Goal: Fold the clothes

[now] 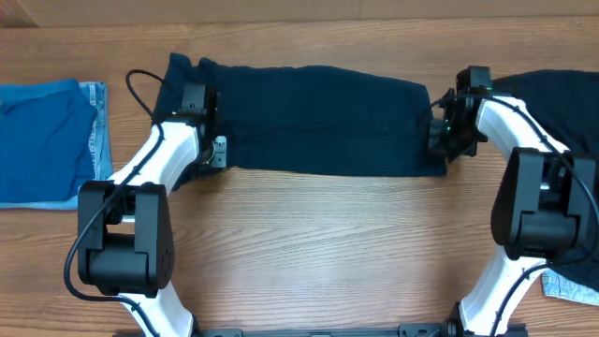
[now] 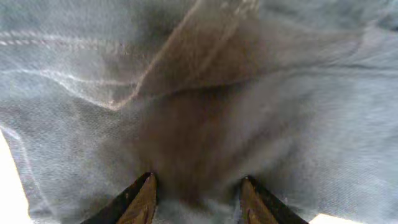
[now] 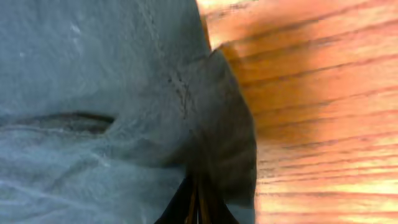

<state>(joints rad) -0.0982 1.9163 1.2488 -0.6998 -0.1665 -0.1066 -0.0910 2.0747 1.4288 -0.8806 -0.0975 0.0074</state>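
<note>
Overhead view: the navy garment was found laid flat at the far side of the tabletop, its long axis running left to right. The left tool was stationed at its left short end and the right tool at its right short end, so the cloth lay between the two, each arm nearest its own end. A blue garment resting on a denim piece was noted at the far left, well apart. A second dark garment was noted at the far right.

Left wrist view: the fingers were seen standing apart, with wrinkled cloth beneath and between them. The left tool was recorded as released. Whether any fabric was touched could not be settled.

Right wrist view: the fingers were seen clenched together on the corner of the garment's edge, bare wood lying just beside it. The right tool was recorded as grasping the navy garment.

Assessment: only the overhead view gave the garment's whole lie, and only the wrist views gave the tools' states. A fold along the long axis was judged to require the held right end to be carried leftward over the cloth.
</note>
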